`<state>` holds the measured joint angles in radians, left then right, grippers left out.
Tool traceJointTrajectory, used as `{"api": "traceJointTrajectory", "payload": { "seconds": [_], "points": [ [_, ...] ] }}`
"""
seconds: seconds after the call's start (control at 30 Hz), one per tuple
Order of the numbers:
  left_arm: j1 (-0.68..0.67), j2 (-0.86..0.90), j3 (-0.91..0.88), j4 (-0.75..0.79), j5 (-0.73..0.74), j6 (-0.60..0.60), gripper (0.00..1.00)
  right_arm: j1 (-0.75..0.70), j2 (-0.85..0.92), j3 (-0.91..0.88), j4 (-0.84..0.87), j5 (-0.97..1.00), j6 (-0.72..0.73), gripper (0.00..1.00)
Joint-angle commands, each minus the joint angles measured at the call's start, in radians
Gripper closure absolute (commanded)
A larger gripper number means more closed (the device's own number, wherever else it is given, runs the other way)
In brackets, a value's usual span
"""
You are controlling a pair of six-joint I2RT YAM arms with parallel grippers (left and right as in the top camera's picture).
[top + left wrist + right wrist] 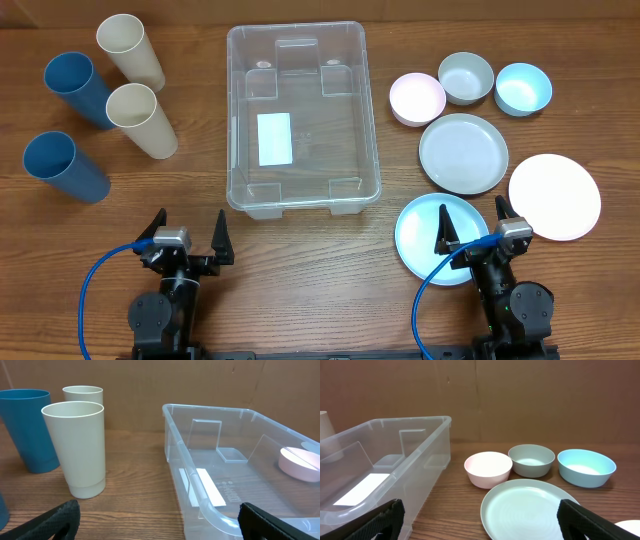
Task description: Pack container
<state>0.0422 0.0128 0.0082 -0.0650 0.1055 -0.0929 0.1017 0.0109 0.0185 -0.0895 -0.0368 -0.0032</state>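
The container (320, 150) sits mid-table (300, 280), with cups (140, 118) left of it and plates (463, 152) right. Nearer me than the container, the left end effector (190, 228) and the right end effector (472, 222) both gape wide, gripping nothing.

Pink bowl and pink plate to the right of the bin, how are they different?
The pink bowl is deep with raised walls, while the pink plate is flat and shallow. The pink plate is clearly wider than the pink bowl. The pink bowl sits in the far row beside the grey bowl; the pink plate lies nearer the robot, at the far right. Both are pale pink, round, empty and outside the container.
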Motion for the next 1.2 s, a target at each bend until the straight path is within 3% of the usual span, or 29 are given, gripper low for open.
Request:
{"api": "traceJointTrajectory", "payload": {
  "seconds": [0.0,0.83,1.0,1.07,1.17],
  "points": [
    [0.008,-0.008,-0.003,-0.002,0.011,0.023,0.00,0.002,-0.008,-0.011,0.006,0.009,-0.001,0.00],
    [0.008,-0.008,-0.003,-0.002,0.011,0.023,0.00,0.002,-0.008,-0.010,0.005,0.041,0.000,0.00],
    [0.008,-0.008,-0.003,-0.002,0.011,0.023,0.00,0.002,-0.008,0.007,-0.006,0.034,0.168,0.00],
    [0.008,-0.008,-0.003,-0.002,0.011,0.023,0.00,0.002,-0.002,0.074,-0.109,0.026,0.272,0.00],
    [0.008,-0.008,-0.003,-0.002,0.011,0.023,0.00,0.002,0.064,0.235,-0.294,0.020,0.292,0.00]
  ]
}}
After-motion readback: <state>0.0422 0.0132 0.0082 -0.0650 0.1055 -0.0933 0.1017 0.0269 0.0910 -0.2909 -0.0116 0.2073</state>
